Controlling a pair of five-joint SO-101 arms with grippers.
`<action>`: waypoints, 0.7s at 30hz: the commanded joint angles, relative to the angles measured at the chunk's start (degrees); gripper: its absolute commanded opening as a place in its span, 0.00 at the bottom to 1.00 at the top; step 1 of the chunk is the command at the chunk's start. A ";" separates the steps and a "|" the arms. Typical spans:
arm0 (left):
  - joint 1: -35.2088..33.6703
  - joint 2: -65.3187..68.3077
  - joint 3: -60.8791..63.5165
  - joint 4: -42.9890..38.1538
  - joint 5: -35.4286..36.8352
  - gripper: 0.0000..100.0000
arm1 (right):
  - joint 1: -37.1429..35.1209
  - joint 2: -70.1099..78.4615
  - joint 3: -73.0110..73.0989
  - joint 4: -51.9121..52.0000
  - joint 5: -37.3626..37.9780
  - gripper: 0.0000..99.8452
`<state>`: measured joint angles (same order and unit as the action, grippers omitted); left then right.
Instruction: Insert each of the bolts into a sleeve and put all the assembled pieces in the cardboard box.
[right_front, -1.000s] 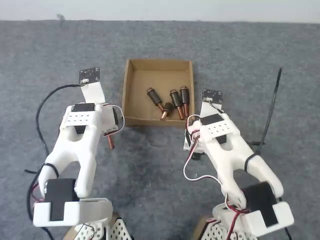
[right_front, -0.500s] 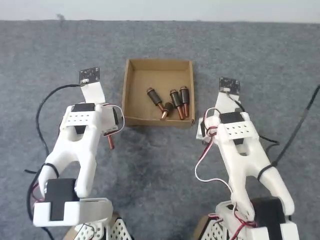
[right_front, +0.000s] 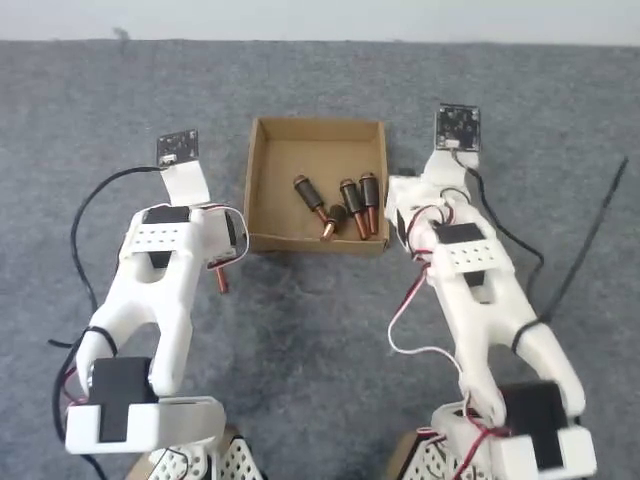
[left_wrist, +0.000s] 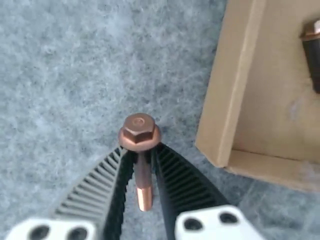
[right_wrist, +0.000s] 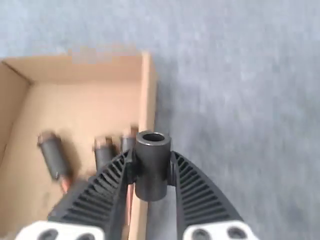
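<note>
The left pincer (left_wrist: 141, 152) is pinching a bolt (left_wrist: 140, 134) just off the box's (right_front: 250, 185) lower-left corner, while the right pincer (right_wrist: 150, 160) is clamping a sleeve (right_wrist: 151, 172) at its right wall, with grey desk (right_wrist: 240, 75) stretching beyond.

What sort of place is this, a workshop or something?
Probably a small robotics test bench: a white left arm and right arm with loose wires stand on a grey fabric-covered table, by a cardboard box holding sleeved bolts.

Grey felt tabletop (right_front: 310, 340), pale strip (right_front: 320, 18) beyond
</note>
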<state>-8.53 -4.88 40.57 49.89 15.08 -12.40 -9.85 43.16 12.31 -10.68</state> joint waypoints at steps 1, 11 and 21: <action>0.53 -0.26 -0.48 -1.32 -0.62 0.01 | 0.40 1.80 -1.23 -13.67 3.60 0.01; 0.53 -0.26 -0.48 -1.49 -0.62 0.01 | -1.10 17.36 -4.75 -51.82 6.15 0.01; 0.44 -0.26 -0.48 -1.49 -0.62 0.01 | -6.73 21.76 4.48 -71.43 6.59 0.01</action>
<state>-8.53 -4.88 40.57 49.89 15.08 -17.58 14.95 45.27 -54.07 -5.58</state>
